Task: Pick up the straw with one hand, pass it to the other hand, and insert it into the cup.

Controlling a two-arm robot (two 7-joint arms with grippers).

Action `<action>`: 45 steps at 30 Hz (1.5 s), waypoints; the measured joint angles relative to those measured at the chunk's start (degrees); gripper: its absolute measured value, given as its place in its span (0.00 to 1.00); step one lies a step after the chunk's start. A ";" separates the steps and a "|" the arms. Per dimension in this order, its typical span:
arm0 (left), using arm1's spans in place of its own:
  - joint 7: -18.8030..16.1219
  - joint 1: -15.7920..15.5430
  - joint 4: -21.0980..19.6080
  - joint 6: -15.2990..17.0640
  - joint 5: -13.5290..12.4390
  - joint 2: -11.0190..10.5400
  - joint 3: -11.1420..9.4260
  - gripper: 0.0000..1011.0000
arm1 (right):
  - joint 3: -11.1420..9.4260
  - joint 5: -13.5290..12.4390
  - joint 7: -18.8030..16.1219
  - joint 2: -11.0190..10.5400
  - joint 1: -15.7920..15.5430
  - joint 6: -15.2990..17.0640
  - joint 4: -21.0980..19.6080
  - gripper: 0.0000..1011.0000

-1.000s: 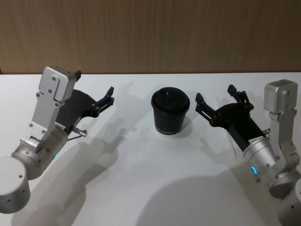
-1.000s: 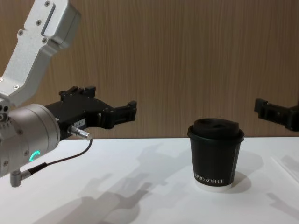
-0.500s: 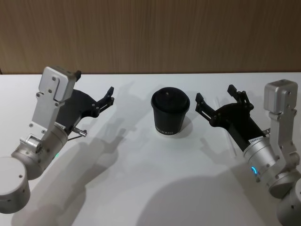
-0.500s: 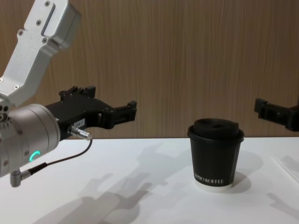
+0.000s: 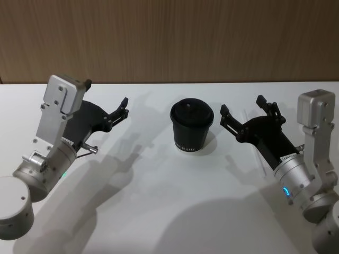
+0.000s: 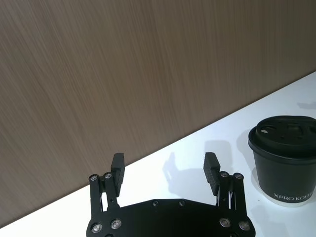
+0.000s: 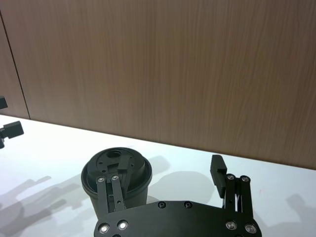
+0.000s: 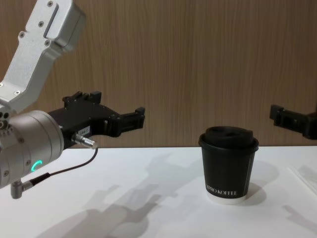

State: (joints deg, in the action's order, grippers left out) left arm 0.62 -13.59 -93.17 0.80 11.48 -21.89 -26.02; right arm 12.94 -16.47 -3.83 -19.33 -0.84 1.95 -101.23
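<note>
The left gripper (image 5: 125, 107) hangs at the cup's (image 5: 192, 127) 9 o'clock with its fingers spread and empty, and the right gripper (image 5: 241, 107) mirrors it at 3 o'clock, also spread and empty, so the pick-up looks not yet begun. The cup stands upright on the table (image 5: 159, 201), long axis vertical. The next move calls for pinching the straw (image 8: 303, 176) — seemingly the faint pale streak lying flat near the cup's 4 o'clock, running slantwise — though I cannot tell for sure.
</note>
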 joint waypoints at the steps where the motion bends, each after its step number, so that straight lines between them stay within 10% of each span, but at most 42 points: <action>1: 0.00 0.00 0.00 0.00 0.00 0.00 0.00 0.99 | 0.00 0.00 0.00 0.00 0.00 0.00 0.00 0.99; 20: 0.00 0.00 0.00 0.00 0.00 0.00 0.00 0.99 | -0.14 0.32 -0.07 -0.23 0.00 0.59 -0.09 0.99; 45: 0.00 0.00 0.00 0.00 0.00 0.00 0.00 0.99 | -2.37 1.05 1.54 -0.69 -2.13 9.19 -2.11 0.99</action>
State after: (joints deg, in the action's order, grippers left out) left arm 0.63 -13.59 -93.17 0.80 11.48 -21.89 -26.02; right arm 10.57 -15.42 -2.29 -20.03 -2.97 11.14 -103.34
